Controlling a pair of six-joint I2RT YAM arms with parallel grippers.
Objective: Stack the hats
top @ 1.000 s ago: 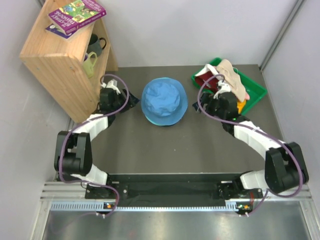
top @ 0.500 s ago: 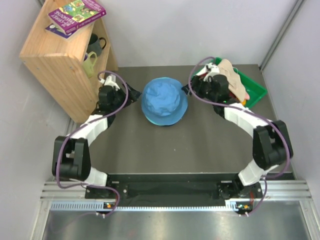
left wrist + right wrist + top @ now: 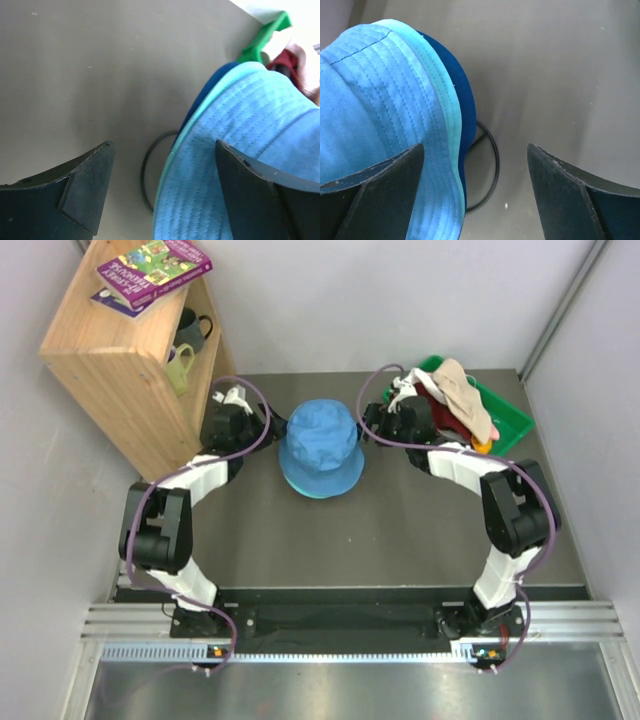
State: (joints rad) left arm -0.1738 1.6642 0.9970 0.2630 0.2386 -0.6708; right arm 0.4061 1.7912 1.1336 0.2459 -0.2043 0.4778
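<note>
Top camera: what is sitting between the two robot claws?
The blue hat sits right between the left gripper and the right gripper. The top view shows this best. Both grippers are open, one on each side of its brim.

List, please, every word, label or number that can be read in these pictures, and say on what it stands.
Top book on the wooden shelf: its cover carries lettering, but it is too small and blurred to read.
Blue hat, green tray, mugs: no text visible.
</note>
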